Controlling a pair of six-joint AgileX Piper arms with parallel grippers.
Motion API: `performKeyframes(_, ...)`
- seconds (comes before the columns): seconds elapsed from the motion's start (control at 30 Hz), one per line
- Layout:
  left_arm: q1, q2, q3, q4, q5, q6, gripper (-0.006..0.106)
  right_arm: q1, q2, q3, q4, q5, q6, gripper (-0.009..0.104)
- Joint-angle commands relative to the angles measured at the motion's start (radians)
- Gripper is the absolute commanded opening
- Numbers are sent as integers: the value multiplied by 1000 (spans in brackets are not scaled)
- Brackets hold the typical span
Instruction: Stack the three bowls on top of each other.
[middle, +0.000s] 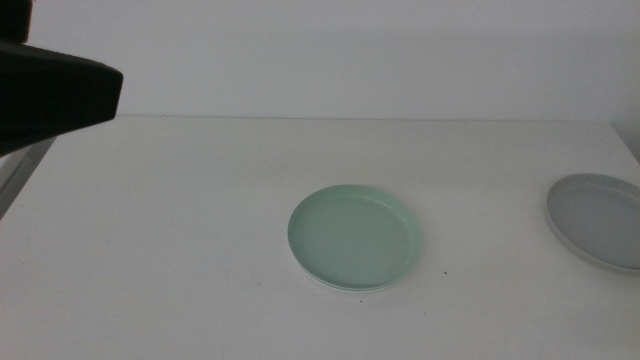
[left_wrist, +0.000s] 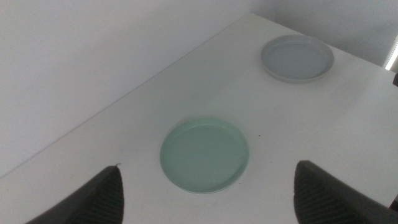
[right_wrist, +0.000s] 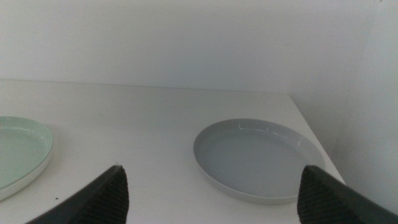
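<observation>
A mint green bowl (middle: 353, 237) sits near the middle of the table. A thin white rim shows under its near edge, so it seems to rest on a white bowl (middle: 322, 281). A grey bowl (middle: 600, 215) lies apart at the right, cut by the picture's edge. My left gripper (left_wrist: 208, 167) hangs high above the table's left side with its jaws wide apart and nothing between them, looking down on the green bowl (left_wrist: 205, 154) and the grey bowl (left_wrist: 297, 58). My right gripper (right_wrist: 212, 167) is open well above the table, facing the grey bowl (right_wrist: 258, 158), the green bowl (right_wrist: 18, 152) off to its side.
The left arm's dark body (middle: 60, 95) fills the upper left corner of the middle view. The white table (middle: 180, 230) ends at a pale wall behind. The table's right edge (right_wrist: 314, 134) runs close past the grey bowl.
</observation>
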Motion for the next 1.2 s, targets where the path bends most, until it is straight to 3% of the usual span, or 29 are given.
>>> performKeyframes(0.0, 2, -5, 1, -5, -15, -2, 94, 2, -4, 4, 9, -11, -3, 93)
performKeyframes(0.17, 2, -5, 1, -5, -15, -2, 94, 2, -4, 4, 55, -35, -3, 93)
performKeyframes(0.43, 2, -5, 1, -5, -15, -2, 94, 2, -4, 4, 58, -66, -3, 93)
performKeyframes(0.7, 2, -5, 1, -5, -15, -2, 94, 2, -4, -15, 53, -248, -10, 93)
performKeyframes(0.8, 2, -5, 1, -5, -16, -2, 94, 2, 84, -163, 84, -131, 5, 93)
performKeyframes(1.07, 2, -5, 1, -5, -26, -2, 94, 2, 531, -752, 115, 524, 77, 93)
performKeyframes(1.17, 2, -5, 1, -5, -28, -2, 94, 2, 635, -885, 113, 657, 77, 93)
